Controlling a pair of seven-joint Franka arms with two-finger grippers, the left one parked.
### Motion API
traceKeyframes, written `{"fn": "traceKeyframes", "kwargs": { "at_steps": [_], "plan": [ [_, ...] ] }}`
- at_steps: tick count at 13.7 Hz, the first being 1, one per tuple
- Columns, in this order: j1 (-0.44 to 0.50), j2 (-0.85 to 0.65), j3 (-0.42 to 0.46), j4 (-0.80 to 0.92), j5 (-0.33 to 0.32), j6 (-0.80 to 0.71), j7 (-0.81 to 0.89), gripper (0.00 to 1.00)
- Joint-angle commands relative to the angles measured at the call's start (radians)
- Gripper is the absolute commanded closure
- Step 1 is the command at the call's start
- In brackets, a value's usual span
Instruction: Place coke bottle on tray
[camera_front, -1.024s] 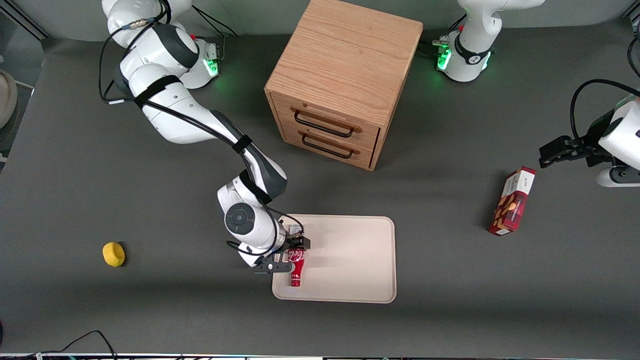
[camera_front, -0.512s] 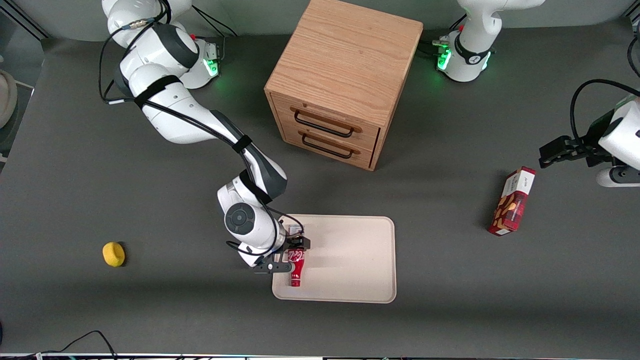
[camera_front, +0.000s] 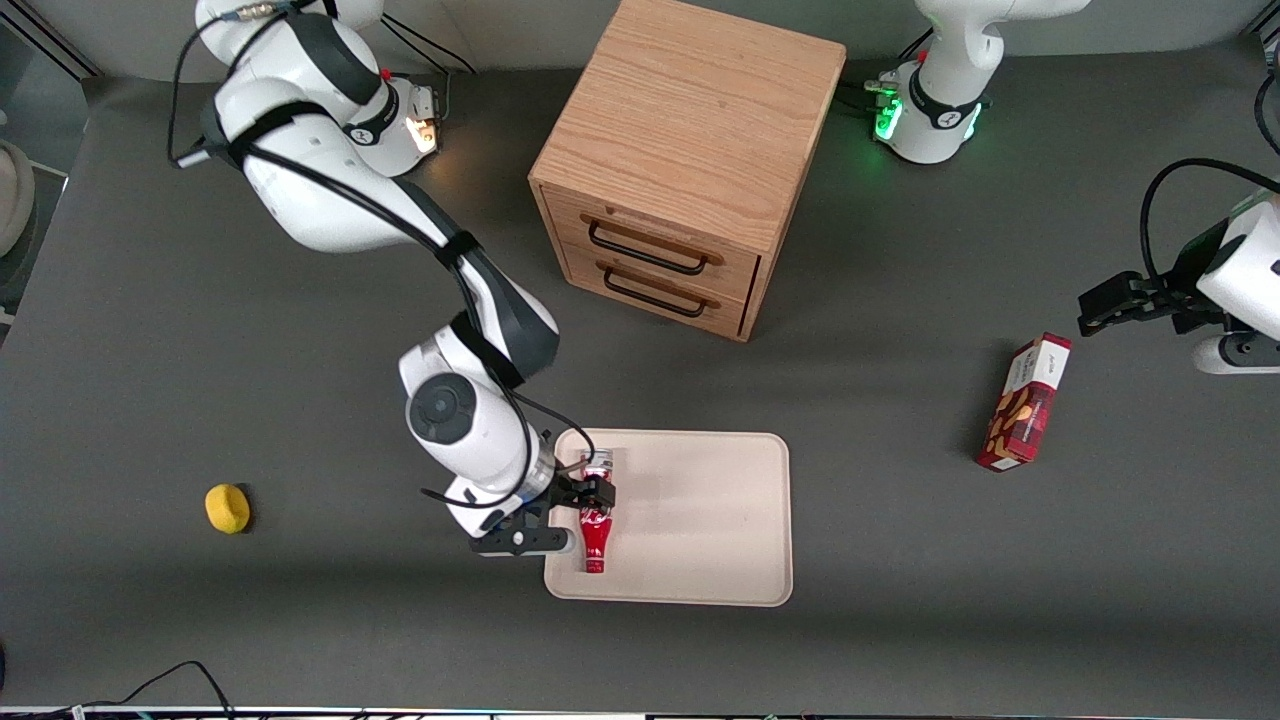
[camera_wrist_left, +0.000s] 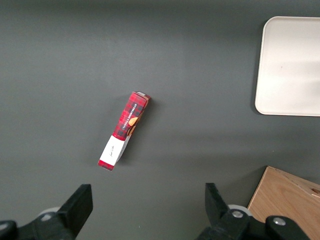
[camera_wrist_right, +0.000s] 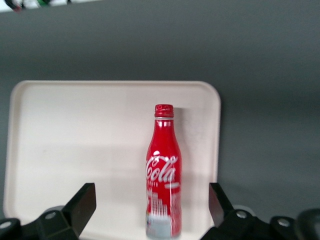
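Note:
The red coke bottle (camera_front: 596, 530) lies flat on the beige tray (camera_front: 700, 520), close to the tray's edge toward the working arm's end, with its cap pointing to the front camera. My right gripper (camera_front: 592, 492) hovers above the bottle's silver base end, fingers spread wide and touching nothing. In the right wrist view the bottle (camera_wrist_right: 163, 170) lies on the tray (camera_wrist_right: 75, 140) between the two open fingers of the gripper (camera_wrist_right: 150, 210), with gaps at both sides. The tray's corner also shows in the left wrist view (camera_wrist_left: 292, 65).
A wooden two-drawer cabinet (camera_front: 690, 170) stands farther from the front camera than the tray. A red-and-white snack box (camera_front: 1025, 403) lies toward the parked arm's end and shows in the left wrist view (camera_wrist_left: 124, 131). A small yellow object (camera_front: 227, 507) lies toward the working arm's end.
The gripper is still open and does not hold the bottle, which still rests on the tray. The arm has risen and drawn back a little toward its own end.

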Motion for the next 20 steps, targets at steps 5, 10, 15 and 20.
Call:
{"fn": "traceKeyframes", "kwargs": {
  "at_steps": [5,10,15,20],
  "plan": [
    [-0.084,-0.361,-0.007,-0.050,-0.013,-0.485,0.012,0.00],
    [-0.106,-0.584,-0.060,-0.071,-0.008,-0.827,0.004,0.00],
    [-0.104,-0.889,-0.287,-0.371,0.233,-0.808,0.004,0.00],
    [-0.127,-1.133,-0.347,-0.751,0.233,-0.616,-0.046,0.00]
  ]
}}
